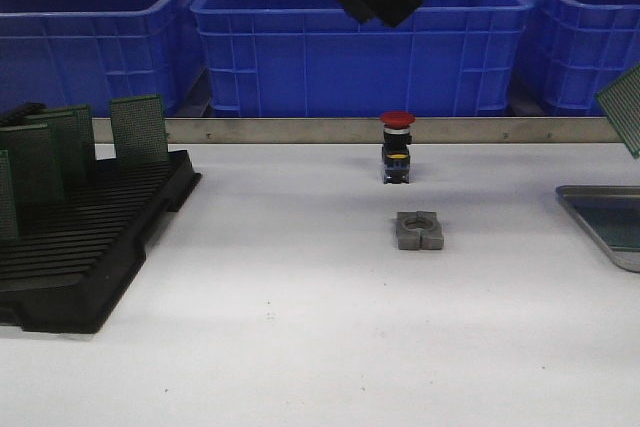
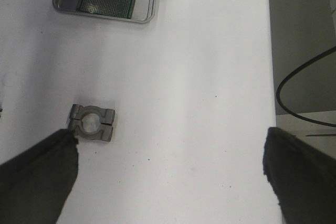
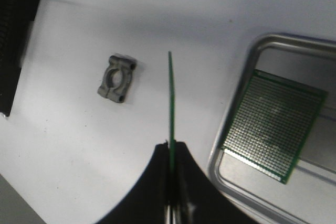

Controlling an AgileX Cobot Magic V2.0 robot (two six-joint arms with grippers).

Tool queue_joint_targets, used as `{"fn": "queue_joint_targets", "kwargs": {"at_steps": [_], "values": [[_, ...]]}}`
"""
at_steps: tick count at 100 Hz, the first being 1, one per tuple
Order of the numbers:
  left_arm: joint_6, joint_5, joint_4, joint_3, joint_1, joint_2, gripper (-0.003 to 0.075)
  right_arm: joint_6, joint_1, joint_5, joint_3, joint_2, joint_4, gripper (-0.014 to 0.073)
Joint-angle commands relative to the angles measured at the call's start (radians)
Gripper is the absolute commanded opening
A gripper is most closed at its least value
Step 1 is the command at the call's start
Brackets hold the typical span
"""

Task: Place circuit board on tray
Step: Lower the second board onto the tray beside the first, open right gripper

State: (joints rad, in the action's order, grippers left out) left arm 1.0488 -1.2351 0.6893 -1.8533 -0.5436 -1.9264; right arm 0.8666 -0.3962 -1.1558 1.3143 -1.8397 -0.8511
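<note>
The tray [image 1: 600, 222] runs off the front view's right edge; the held circuit board [image 1: 624, 110] is cut there too; the rack [image 1: 90, 247] leaves the left edge; the left gripper's fingertips [image 2: 39, 179] are blurred, their ends cropped.

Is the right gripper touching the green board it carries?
Touching. In the right wrist view, the right gripper has its fingers shut on the edge-on green board.

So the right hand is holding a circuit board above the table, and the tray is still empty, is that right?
Not quite. The right hand does hold a circuit board edge-on above the table, but the tray is not empty: the right wrist view shows another green board already lying flat in it.
</note>
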Motion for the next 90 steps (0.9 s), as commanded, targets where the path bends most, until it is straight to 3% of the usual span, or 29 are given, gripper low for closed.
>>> {"fn": "queue_joint_targets", "kwargs": {"at_steps": [1,90], "values": [[-0.010,-0.042,0.057,-0.025,-0.005,0.058,0.0653,-0.013,-0.021,-0.015,0.029,-0.002,-0.045,-0.0066],[-0.010,-0.042,0.057,-0.025,-0.005,0.058,0.0653,-0.018,-0.022,0.064,0.029,-0.160,-0.047,-0.0064]]}}
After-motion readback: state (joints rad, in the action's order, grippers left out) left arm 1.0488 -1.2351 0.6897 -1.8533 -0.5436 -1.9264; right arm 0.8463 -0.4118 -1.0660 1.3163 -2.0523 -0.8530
